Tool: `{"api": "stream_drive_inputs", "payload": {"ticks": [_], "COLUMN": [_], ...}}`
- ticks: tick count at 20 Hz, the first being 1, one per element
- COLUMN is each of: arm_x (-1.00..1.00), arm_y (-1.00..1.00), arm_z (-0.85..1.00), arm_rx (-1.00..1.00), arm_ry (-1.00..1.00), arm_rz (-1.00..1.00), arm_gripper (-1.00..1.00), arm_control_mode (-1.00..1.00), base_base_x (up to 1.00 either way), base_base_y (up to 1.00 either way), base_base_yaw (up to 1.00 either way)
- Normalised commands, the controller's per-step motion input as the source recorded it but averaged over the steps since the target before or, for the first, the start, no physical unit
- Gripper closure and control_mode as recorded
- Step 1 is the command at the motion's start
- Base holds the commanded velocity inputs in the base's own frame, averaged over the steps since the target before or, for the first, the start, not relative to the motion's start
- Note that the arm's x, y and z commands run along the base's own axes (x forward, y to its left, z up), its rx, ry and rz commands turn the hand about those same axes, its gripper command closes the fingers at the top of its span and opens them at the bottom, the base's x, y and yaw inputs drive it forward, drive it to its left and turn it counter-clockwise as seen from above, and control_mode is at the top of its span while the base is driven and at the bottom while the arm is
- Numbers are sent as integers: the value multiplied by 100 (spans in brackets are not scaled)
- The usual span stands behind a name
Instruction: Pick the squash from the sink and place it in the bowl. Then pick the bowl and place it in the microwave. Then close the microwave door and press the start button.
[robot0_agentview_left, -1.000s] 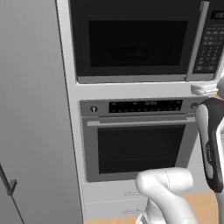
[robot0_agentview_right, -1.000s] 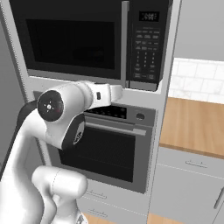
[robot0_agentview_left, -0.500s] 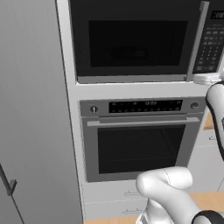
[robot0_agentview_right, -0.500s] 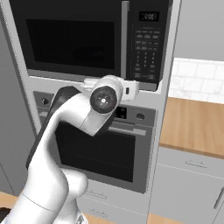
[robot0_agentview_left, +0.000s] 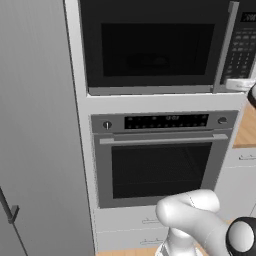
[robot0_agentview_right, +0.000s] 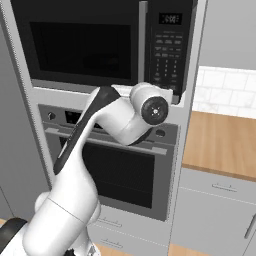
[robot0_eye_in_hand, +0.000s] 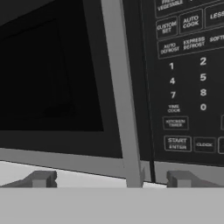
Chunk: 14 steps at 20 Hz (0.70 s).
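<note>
Left base view: microwave door (robot0_agentview_left: 155, 47) is flush shut w/ its slim grey handle (robot0_agentview_left: 226, 47) beside the keypad (robot0_agentview_left: 241, 47). The oven (robot0_agentview_left: 160, 160) sits below. Arm's white wrist (robot0_agentview_left: 240, 84) pokes in at the right edge, level w/ the keypad's bottom; judged placed there because start is the one step left. Bowl & squash not discernible thru the dark glass, presumably inside.

Right base view: gives what the left lacks, namely the whole arm bending up from the base, elbow joint (robot0_agentview_right: 152, 107) in front of the oven's control strip and forearm reaching to the keypad's (robot0_agentview_right: 167, 50) lower end. Wooden tabletop (robot0_agentview_right: 220, 145) lies to the right. Pincer itself is hidden behind the wrist.

Hand view: close-up neither base cam offers. The START/ENTER key (robot0_eye_in_hand: 177, 143) is legible in the bottom row, w/ CLOCK key (robot0_eye_in_hand: 204, 144) beside it. Pincer (robot0_eye_in_hand: 109, 179) fingertips stand apart, holding nothing, straddling the handle (robot0_eye_in_hand: 124, 96); right fingertip (robot0_eye_in_hand: 179, 178) is just under START, not yet touching. Needs a small shift up/forward.
</note>
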Motion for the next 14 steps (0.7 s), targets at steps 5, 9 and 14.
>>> {"api": "stream_drive_inputs", "payload": {"ticks": [5,9,14], "arm_x": [0,25,19], "arm_y": [-3,0,0], "arm_z": [0,0,0], "arm_rx": [2,2,2], "arm_ry": [-13,-1,0], "arm_rz": [4,0,1], "arm_gripper": [-100,-100,-100], "arm_control_mode": [-100,-100,-100], "base_base_x": [0,0,0], "base_base_y": [0,0,0], "base_base_yaw": [0,0,0]}}
